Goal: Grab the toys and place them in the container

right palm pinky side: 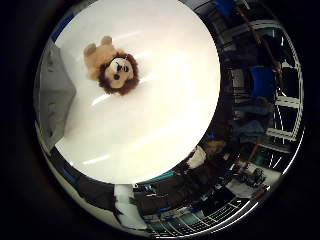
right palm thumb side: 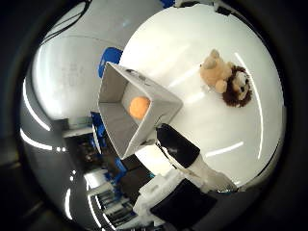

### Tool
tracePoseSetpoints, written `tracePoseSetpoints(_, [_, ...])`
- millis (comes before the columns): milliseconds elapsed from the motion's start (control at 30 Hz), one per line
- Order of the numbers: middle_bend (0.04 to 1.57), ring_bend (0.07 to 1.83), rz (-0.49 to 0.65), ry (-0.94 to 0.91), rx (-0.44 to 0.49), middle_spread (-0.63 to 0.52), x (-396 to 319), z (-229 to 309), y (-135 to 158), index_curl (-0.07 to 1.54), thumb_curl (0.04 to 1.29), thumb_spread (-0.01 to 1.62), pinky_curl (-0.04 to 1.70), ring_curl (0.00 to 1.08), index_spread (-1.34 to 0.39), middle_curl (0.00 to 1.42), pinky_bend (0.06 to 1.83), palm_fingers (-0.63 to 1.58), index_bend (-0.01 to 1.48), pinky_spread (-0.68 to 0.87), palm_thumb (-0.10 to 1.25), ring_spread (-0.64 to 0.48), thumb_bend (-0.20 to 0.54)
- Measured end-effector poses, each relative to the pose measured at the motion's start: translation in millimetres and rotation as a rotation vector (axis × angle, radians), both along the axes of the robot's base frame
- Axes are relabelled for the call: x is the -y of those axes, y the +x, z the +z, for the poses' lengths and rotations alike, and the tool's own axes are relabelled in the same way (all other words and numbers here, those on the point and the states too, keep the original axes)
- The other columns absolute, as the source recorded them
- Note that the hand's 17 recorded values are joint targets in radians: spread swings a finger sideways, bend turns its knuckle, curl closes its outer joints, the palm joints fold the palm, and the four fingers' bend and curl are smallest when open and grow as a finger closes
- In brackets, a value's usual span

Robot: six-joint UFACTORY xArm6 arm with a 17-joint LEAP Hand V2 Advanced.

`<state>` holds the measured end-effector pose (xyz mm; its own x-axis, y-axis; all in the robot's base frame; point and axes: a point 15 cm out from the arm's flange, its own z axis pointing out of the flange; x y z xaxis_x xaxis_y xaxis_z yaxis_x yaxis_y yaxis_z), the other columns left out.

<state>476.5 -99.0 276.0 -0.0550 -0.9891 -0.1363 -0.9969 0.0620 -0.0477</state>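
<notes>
fingers' (right palm thumb side: 185, 159) pose i cannot tell. plush lion (right palm pinky side: 112, 70) lies on white table (right palm pinky side: 150, 125). orange ball (right palm thumb side: 139, 107) sits inside grey container (right palm thumb side: 115, 125).

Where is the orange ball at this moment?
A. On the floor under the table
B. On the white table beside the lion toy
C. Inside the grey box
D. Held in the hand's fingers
C: the orange ball sits inside the grey box, while the lion toy lies apart on the white table.

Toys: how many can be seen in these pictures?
2. A lion lies on the white table, outside the box. An orange ball sits inside the gray box. The box walls may hide more.
</notes>
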Motion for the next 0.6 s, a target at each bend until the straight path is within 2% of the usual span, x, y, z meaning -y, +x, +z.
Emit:
tracePoseSetpoints(200, [0.27,0.38,-0.001,0.008,-0.038,0.04,0,-36,9,0.28,0.33,1.18,0.26,0.20,-0.34,0.33,0.49,0.23,0.16,0.49,0.55,0.23,-0.019])
tracePoseSetpoints(400, [0.26,0.39,0.010,0.003,-0.037,0.04,-5,-63,24,0.28,0.33,1.17,0.26,0.21,-0.34,0.34,0.50,0.23,0.16,0.49,0.56,0.22,-0.019])
tracePoseSetpoints(600, [0.25,0.39,0.028,-0.006,-0.078,0.05,-8,-89,25,0.28,0.34,1.15,0.26,0.21,-0.34,0.34,0.51,0.23,0.16,0.49,0.58,0.22,-0.019])
